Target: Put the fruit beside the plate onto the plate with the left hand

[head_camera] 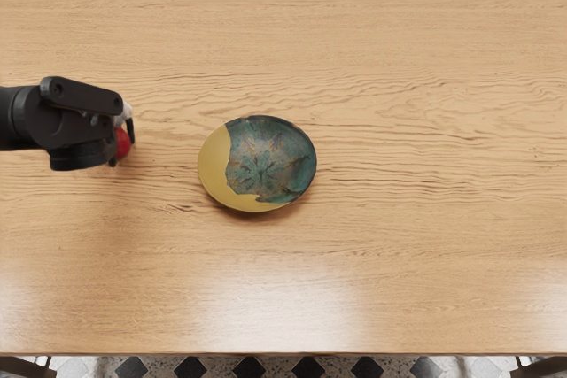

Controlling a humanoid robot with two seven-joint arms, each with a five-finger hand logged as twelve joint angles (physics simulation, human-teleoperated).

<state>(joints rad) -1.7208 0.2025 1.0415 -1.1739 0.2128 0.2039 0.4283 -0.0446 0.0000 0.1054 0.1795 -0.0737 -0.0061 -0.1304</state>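
Note:
A round plate [211, 165], yellow at its left with a teal leaf pattern, lies flat near the middle of the wooden table. Left of it, about a hand's width away, a small red fruit [124, 142] shows only as a sliver. My left hand [104, 135], black and coming in from the left edge, sits right over the fruit and hides most of it. A small white bit shows at the hand's upper right edge. Whether the hand holds the fruit is hidden. Nothing lies on the plate.
The light wooden table [399, 245] spans the whole view, its far edge against a grey wall and its near edge above a checkered floor [248, 367].

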